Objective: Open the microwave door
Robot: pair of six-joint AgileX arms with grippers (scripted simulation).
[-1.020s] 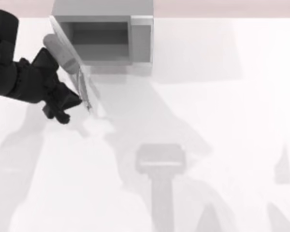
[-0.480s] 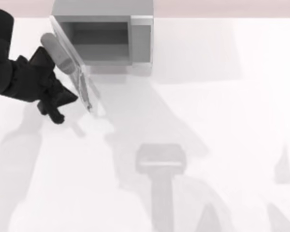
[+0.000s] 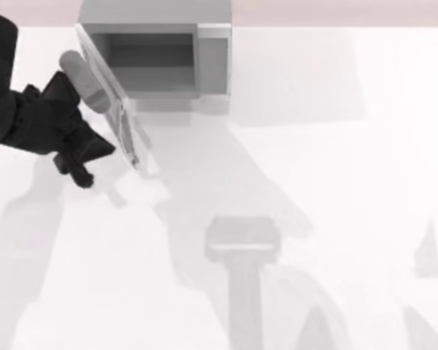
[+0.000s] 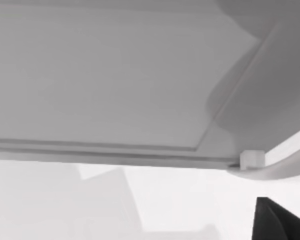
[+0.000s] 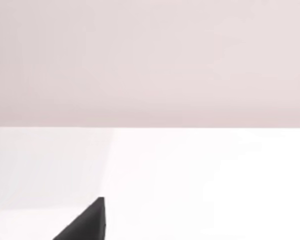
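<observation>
The microwave [image 3: 160,55] sits at the far edge of the white bench [image 3: 314,182], left of the middle in the top view. It is a small boxy grey-silver oven; its dark inner cavity [image 3: 150,62] lies exposed, with a narrow grey control panel [image 3: 213,64] to the right of the opening.

The microwave door [image 3: 109,95] stands swung wide open, hinged at the oven's left front corner and angling out toward the near side and slightly right. It is a flat grey panel with a silver frame, seen nearly edge-on from above; its free edge, where the pale handle bar [image 3: 130,142] runs, points out over the bench. In the left wrist view the door [image 4: 120,75] fills the upper part as a broad grey window pane inside a paler frame, with a small pale block [image 4: 251,159] at the corner where the curved handle joins.

The left pincer [image 3: 95,157] is just to the left of the door's free edge, close beside the handle, on the door's outer side. Whether its fingers are apart or together I cannot tell, nor whether they touch the handle; only one dark fingertip [image 4: 280,220] shows in the wrist view.

The right arm is out of the top view; its wrist view shows only bench, a pinkish wall [image 5: 150,60] and one dark fingertip [image 5: 90,222]
</observation>
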